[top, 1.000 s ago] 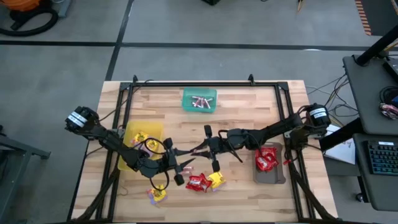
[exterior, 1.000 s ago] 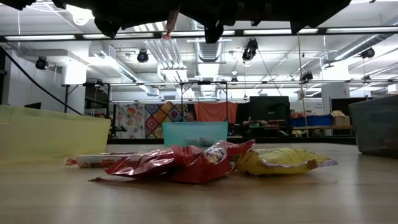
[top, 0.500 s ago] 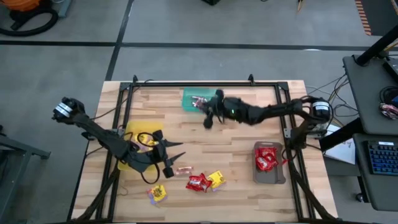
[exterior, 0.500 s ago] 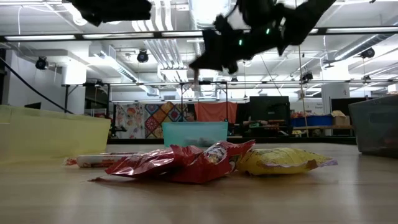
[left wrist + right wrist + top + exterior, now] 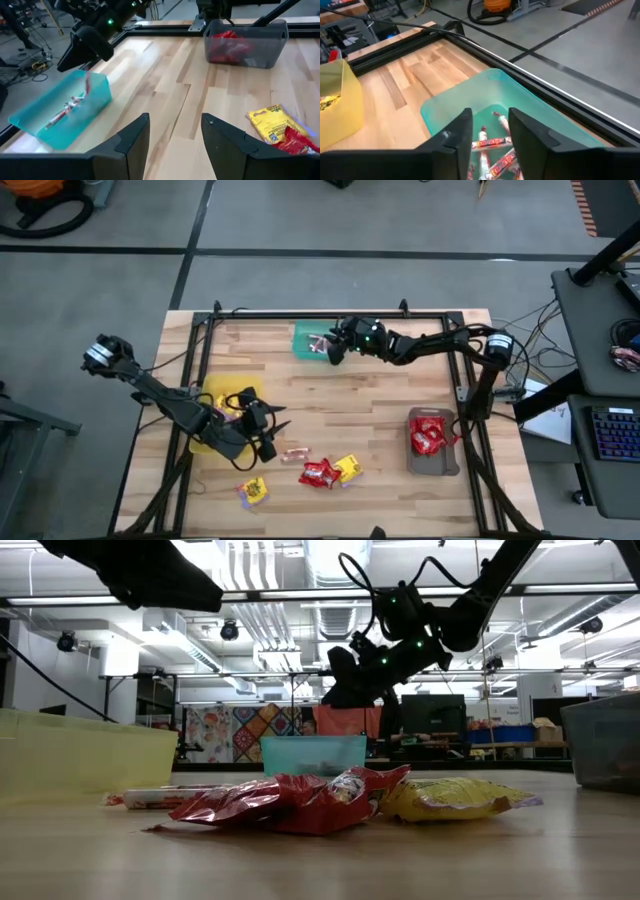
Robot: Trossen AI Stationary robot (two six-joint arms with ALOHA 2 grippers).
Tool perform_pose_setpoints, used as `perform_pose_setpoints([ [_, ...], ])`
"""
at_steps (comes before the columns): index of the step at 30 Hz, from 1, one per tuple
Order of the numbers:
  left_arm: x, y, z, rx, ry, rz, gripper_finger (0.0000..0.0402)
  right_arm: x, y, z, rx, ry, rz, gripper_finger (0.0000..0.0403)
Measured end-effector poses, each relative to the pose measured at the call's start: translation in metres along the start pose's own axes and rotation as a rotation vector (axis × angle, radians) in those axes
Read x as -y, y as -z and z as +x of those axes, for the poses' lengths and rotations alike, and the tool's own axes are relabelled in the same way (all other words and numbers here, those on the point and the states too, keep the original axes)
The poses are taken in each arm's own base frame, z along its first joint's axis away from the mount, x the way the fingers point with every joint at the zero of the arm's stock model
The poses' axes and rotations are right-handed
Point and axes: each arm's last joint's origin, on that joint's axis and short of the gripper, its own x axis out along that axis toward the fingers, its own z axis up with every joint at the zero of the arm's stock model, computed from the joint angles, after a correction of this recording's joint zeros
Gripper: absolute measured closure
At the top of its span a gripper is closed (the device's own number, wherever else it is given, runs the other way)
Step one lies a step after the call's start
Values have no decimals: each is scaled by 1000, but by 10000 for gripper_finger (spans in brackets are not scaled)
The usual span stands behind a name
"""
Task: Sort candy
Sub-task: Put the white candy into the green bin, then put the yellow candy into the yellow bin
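My right gripper [image 5: 331, 350] [image 5: 490, 120] hovers open over the green tray [image 5: 305, 343] at the table's far edge. Several pinkish twisted rolls [image 5: 495, 150] lie in that tray. One more roll [image 5: 87, 83] shows upright just under the gripper at the tray's rim, touched by no finger. My left gripper [image 5: 274, 425] [image 5: 173, 122] stands open and empty beside the yellow tray [image 5: 212, 438]. On the table near it lie two pinkish rolls [image 5: 295, 452], a red packet [image 5: 317, 473] and two yellow packets [image 5: 347, 468] [image 5: 252, 492].
The yellow tray holds yellow packets [image 5: 226, 402]. The grey tray [image 5: 434, 464] at the right holds red packets [image 5: 428, 434]. A black frame [image 5: 310, 314] runs along the table's far and side edges. Bare wood [image 5: 380, 405] lies between the trays.
My right gripper has swung from the table's middle toward the far edge, over the green tray, carrying a pinkish roll. It has opened there and let the roll go. My left gripper has drawn back toward the yellow tray.
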Motion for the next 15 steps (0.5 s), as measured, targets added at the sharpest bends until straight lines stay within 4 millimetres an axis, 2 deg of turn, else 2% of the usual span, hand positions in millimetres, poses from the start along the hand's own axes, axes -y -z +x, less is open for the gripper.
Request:
perform_pose_setpoints([
  [4, 2, 3, 2, -9, -1, -10, 239, -1, -2, -1, 2, -12, 10, 241],
  [8, 5, 6, 5, -36, 33, -24, 239, -9, -12, -9, 19, -110, 24, 214],
  [15, 19, 22, 13, -168, 192, -66, 239, -37, -27, -34, -18, -327, 2, 214],
])
